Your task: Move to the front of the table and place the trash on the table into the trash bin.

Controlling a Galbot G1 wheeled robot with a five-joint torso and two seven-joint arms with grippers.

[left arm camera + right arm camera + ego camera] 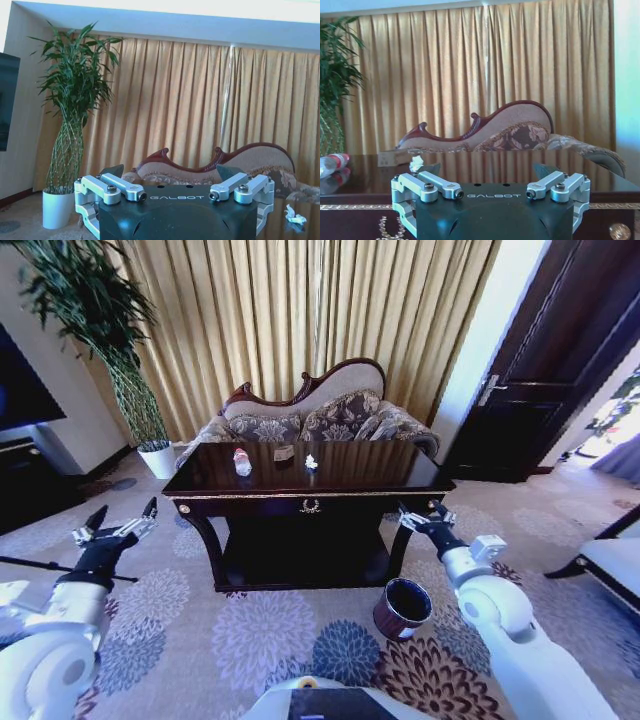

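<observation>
Both tools wide, empty: left tool (122,523) at 9 o'clock of the tabletop (380,468), right tool (422,516) at its 4 o'clock corner. Bottle (241,462), carton (284,453), scrap (311,462) sit mid-tabletop; trash bin (402,608) at 5 o'clock. Risk: round bottle rolls if nudged.

sofa (310,415) before curtains (300,310); potted plant (120,360) left; dark door (560,360) right

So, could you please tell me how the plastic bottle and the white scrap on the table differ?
The plastic bottle is clear with a red cap and red-white label; the white scrap is plain white. The bottle is the larger and keeps a regular shape, while the scrap is small and crumpled. The bottle sits nearer the table's left side, the scrap near its middle. Both rest untouched on the glossy top.
</observation>
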